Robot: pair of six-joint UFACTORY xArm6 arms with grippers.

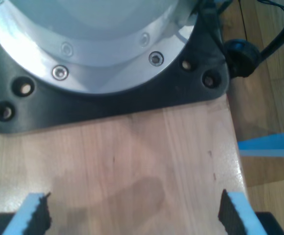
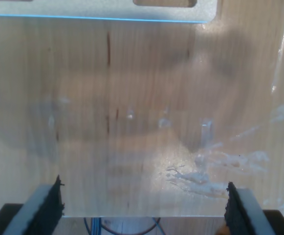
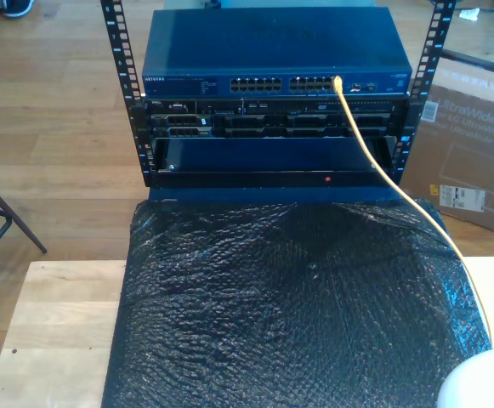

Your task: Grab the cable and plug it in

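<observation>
— Both claws first: how do they stand?

— Wide apart, each of them. My first gripper has its two foam-padded fingers spread over bare pale wood, nothing between them. My second gripper is spread just as wide over the same kind of wood, also holding nothing.

— What lies around them?

— Ahead of my first gripper sits a round metal arm base on a black mounting plate, bolted to the wooden table. Past the table edge is a wood plank floor. Under my second gripper the wood carries whitish smears.

— And the cable?

— In the exterior view the yellow cable has its tip at a port on the front of the blue network switch, at the top of a rack. From the switch it runs down across black bubble wrap covering the table. A cardboard box stands beside the rack.
</observation>
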